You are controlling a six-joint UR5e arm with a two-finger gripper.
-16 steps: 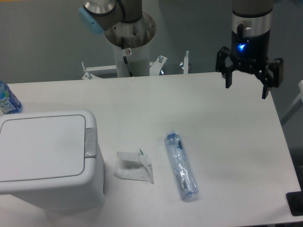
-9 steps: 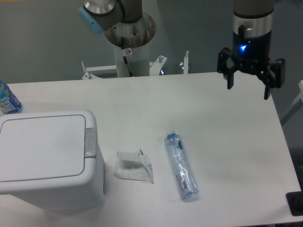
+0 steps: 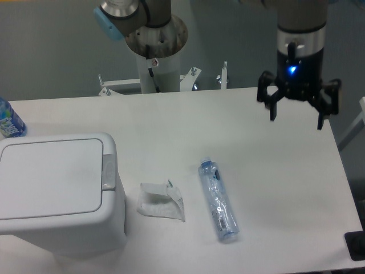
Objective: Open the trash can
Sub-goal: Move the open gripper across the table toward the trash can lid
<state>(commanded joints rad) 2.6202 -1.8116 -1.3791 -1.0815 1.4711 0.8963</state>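
The trash can (image 3: 57, 191) is a large white boxy bin at the table's front left. Its flat lid lies shut, and a small grey push-button (image 3: 108, 171) sits at the lid's right edge. My gripper (image 3: 296, 121) hangs at the far right of the table, above the back edge, well away from the bin. Its black fingers (image 3: 272, 105) point down and are spread wide, with nothing between them.
A crumpled white wrapper (image 3: 161, 201) lies just right of the bin. A clear plastic bottle (image 3: 218, 200) with a blue cap lies on its side mid-table. Another bottle (image 3: 8, 121) stands at the left edge behind the bin. The robot base (image 3: 154, 40) rises behind the table.
The gripper has shifted slightly toward the front at the back right and turned a little about its own axis. The bin and the litter have not moved.
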